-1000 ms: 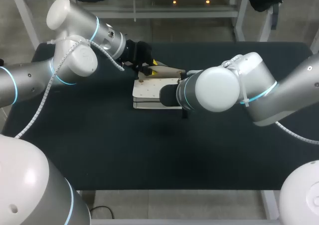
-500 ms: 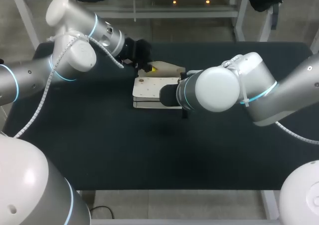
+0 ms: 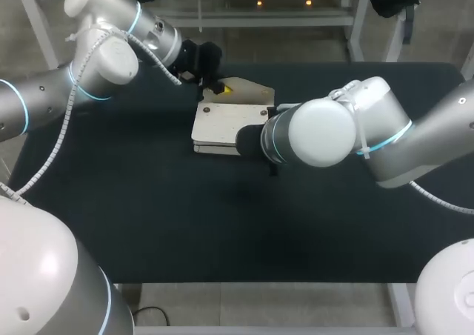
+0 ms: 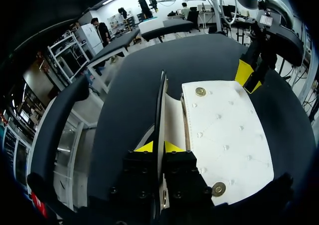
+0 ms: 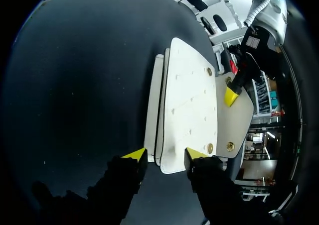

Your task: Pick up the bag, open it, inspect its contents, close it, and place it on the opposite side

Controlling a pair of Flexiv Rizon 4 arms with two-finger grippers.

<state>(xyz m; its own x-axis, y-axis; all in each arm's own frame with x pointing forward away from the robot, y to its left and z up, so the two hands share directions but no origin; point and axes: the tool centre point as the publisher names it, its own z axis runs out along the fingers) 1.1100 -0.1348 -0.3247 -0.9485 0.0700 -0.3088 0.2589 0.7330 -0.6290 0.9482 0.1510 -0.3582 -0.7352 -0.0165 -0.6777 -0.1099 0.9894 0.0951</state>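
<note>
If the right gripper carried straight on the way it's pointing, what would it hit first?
The white bag: its near end sits at the tips of the right gripper, so it would likely push into it at once. Farther along, the left gripper holds the flap.

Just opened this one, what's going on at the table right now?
Two robot arms are working on a flat white bag that lies on the black table. The left gripper is shut on the bag's flap and holds it folded back off the body, so the bag is open. The right gripper sits at the end of the bag nearest its own arm. Whether it actually grips the bag cannot be told. No contents are visible.
</note>
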